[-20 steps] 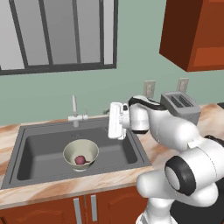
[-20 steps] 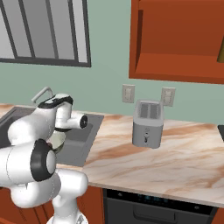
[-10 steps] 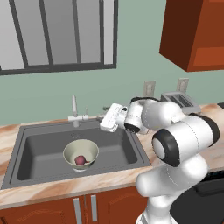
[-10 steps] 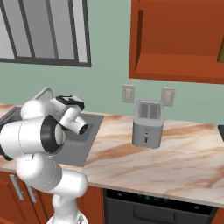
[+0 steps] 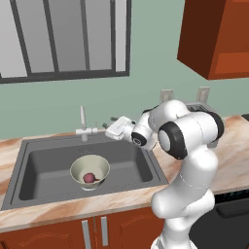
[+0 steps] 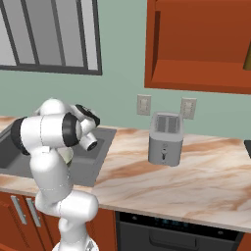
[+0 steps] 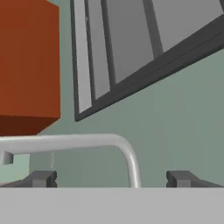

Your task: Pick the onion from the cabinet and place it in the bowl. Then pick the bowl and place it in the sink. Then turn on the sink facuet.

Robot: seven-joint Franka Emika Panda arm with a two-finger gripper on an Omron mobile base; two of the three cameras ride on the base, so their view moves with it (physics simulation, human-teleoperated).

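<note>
Claw: we see our claw at the end of the arm, reaching out over the back rim of the sink, its jaws spread wide and holding nothing; in the hand view the two dark fingertips stand far apart.
Onion: the onion lies inside the bowl, on its floor.
Bowl: it rests on the bottom of the sink, near the middle, so we judge the first two steps done.
Tabletop: the marbled tabletop frames the basin on all sides.
Faucet: the sink faucet stands upright at the back edge of the basin, just beside our claw and on the far side of it from the arm; its long axis is vertical, with a short crossbar at the base.
Key relation: in the hand view the spout curves down between the two tips, so we judge the claw is already aimed at it and the coming move is a short push toward a handle.
Beyond: the window bars and green wall lie behind the faucet.
</note>
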